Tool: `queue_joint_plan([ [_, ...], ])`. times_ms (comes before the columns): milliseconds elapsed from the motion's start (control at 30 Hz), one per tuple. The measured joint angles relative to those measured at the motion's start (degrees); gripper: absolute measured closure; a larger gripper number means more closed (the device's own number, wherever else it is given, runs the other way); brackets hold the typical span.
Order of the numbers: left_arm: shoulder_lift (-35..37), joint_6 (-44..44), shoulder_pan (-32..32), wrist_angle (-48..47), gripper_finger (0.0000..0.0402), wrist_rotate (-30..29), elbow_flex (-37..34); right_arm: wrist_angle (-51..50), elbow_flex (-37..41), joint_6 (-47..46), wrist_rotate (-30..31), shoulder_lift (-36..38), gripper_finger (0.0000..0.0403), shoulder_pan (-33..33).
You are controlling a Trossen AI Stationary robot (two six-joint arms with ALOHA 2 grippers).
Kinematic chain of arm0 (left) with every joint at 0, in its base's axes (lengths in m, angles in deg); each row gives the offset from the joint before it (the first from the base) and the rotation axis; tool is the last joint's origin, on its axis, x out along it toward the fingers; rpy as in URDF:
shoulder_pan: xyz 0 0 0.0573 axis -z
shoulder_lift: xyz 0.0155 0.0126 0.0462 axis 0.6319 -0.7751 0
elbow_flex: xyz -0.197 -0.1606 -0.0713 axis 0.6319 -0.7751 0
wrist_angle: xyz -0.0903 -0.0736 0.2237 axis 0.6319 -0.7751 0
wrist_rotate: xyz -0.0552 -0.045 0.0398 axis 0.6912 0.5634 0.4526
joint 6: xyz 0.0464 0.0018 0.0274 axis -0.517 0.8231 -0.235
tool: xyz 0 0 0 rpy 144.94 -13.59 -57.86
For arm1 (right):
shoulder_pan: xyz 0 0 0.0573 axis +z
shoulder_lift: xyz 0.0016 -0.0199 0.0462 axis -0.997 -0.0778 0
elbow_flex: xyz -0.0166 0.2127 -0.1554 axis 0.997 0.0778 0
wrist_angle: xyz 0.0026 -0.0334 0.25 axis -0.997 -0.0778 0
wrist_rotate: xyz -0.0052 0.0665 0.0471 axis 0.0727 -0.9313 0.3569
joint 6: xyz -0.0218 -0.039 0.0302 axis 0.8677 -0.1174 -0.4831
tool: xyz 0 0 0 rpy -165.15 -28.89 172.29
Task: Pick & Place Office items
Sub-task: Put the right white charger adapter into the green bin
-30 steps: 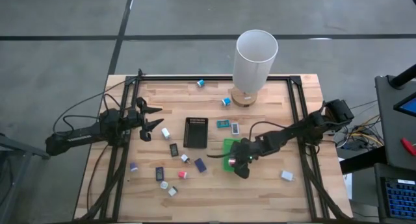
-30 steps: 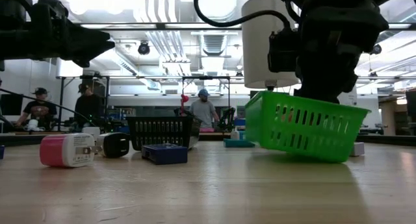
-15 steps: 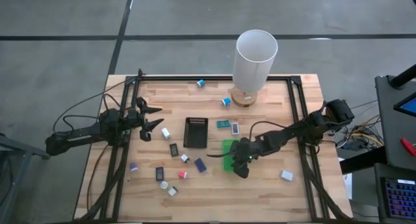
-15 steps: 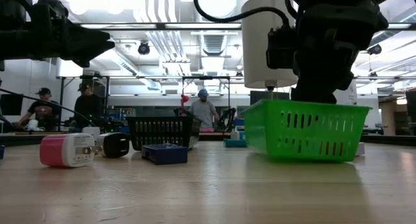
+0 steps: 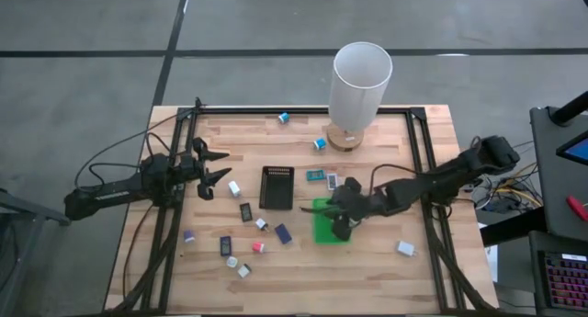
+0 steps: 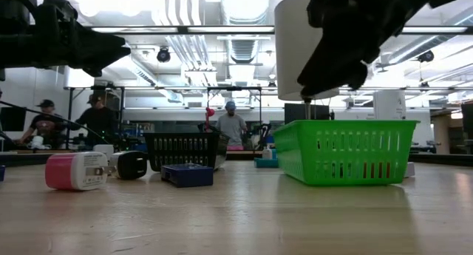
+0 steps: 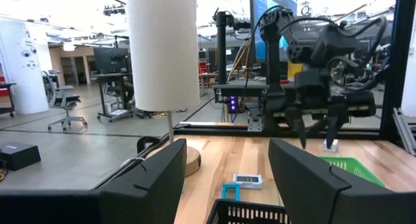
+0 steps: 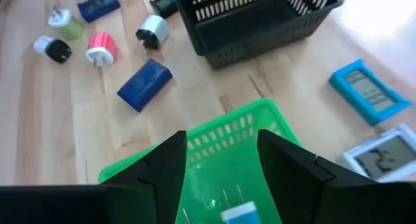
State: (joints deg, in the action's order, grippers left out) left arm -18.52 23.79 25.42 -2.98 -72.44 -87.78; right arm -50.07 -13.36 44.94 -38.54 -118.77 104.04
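The bright green tray (image 5: 329, 227) stands flat on its base right of the table's middle, with a white and blue item (image 8: 237, 213) inside. My right gripper (image 5: 341, 227) hangs open just above it (image 6: 331, 81), its fingers slanting down over the tray's rim (image 8: 221, 136) without touching. Office items lie scattered: a dark blue block (image 5: 283, 232), a pink-red charger (image 6: 74, 171), white pieces (image 5: 234, 187) and teal packets (image 5: 313, 175). My left gripper (image 5: 225, 166) waits open at the left, clear of the table.
A black ribbed tray (image 5: 277, 186) stands left of the green one. A tall white lamp shade (image 5: 360, 78) on a wooden foot rises at the far middle. Black frame rails (image 5: 418, 170) run along both sides. A white piece (image 5: 405, 249) lies near right. People stand in the room behind.
My right gripper held the green tray tilted, one end off the table. It lowered the tray flat onto its base, let go and rose above it, tipping toward level. The tray now stands level on the table.
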Motion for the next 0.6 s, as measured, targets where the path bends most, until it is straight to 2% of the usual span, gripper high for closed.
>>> queue_joint_plan([
  [400, 0.0, 0.0, -0.01, 0.01, 0.0176, -0.01, -0.01, -6.08, 0.29, 3.28, 23.94, 5.97, 0.0216, 8.64],
  [600, 0.02, 0.0, -0.02, 0.02, 0.0176, -0.02, -0.01, -10.65, 0.54, 3.27, 24.47, 8.67, 0.0216, 7.43],
])
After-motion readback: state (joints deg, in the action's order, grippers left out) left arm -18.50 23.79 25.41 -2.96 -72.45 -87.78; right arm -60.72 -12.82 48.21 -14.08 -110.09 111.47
